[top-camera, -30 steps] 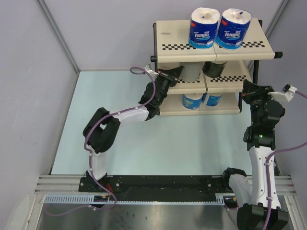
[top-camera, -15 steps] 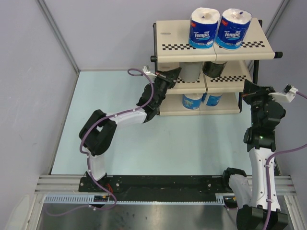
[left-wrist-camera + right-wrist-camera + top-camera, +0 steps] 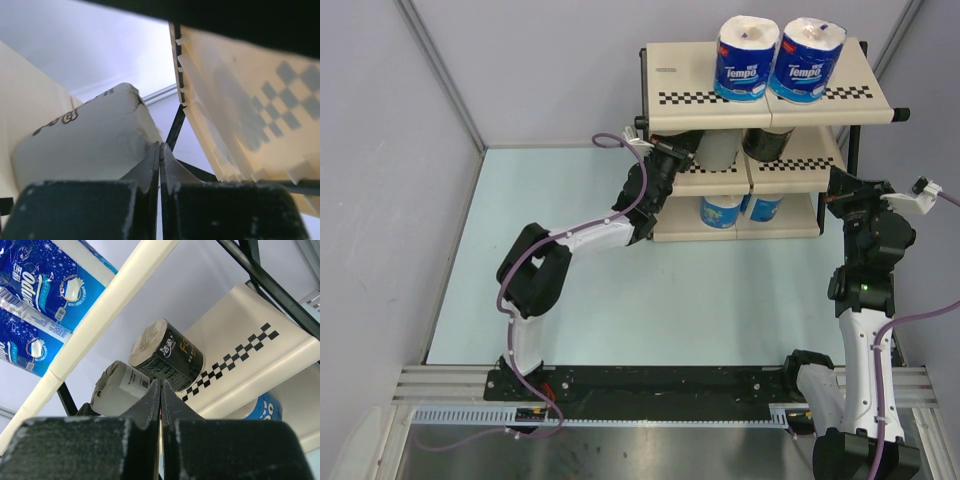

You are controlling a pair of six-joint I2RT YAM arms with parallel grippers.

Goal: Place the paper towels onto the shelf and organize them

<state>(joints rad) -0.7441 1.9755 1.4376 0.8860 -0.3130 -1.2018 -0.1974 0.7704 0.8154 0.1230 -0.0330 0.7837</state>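
Shelf (image 3: pixel 670 75) sits far right, three tiers, and all six paper towels are on it. Two blue Tempo rolls (image 3: pixel 746 60) are on the top tier and two more blue rolls (image 3: pixel 720 212) on the bottom tier. The grey roll (image 3: pixel 720 150) and the dark roll (image 3: pixel 767 143) share the middle tier, grey to the left of dark. My left gripper (image 3: pixel 680 153) is at the left end of the middle tier, fingers pressed flat together with nothing between them, tips right at the grey roll's side. My right gripper (image 3: pixel 835 185) is closed too and empty, just off the shelf's right end. I judge the step to be tidying the grey roll with closed fingertips. To do it well, push low on its side, slow and straight to the right, so it slides rather than tips, and stop once it's just beside the dark roll and behind the checkered strip (image 3: pixel 705 180). Rolls look upright, core axis vertical, core openings up. The grey roll's exact lean is hard to tell.
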